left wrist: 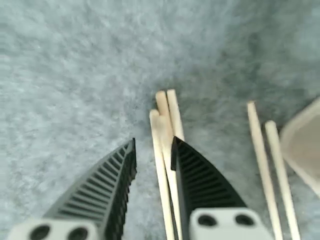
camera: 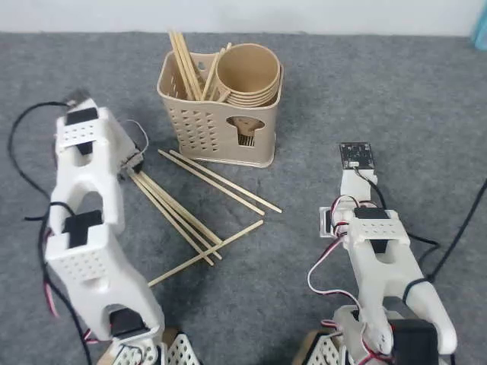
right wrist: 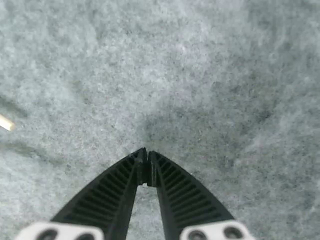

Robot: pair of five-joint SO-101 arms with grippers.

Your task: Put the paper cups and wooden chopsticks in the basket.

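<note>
High view: basket [camera: 217, 125] stands upright at the back-centre of the grey tabletop [camera: 396, 91]. Stacked paper cups [camera: 248, 72] sit inside it w/ a few upright chopsticks [camera: 186, 65] just beside them in the same basket. In front, lying flat on the tabletop: a stick pair [camera: 221, 182] near the basket's foot, a stick bundle [camera: 176, 217] running diag. from the left arm [camera: 84, 198], and a single stick [camera: 205, 253] crossing the bundle's far end. Right arm [camera: 377, 251] is well apart from all of these. Left wrist view: left pincer [left wrist: 153, 145] has jaws apart, low over the bundle's ends [left wrist: 164, 112]; one finger [left wrist: 200, 180] overlaps the sticks, nothing clamped. Stick pair [left wrist: 265, 150] and a basket corner [left wrist: 305, 145] are off to the side. Right wrist view: right pincer [right wrist: 147, 156] has tips together, holding nothing, over bare tabletop, w/ one stick tip [right wrist: 6, 122] at the frame edge.
</note>
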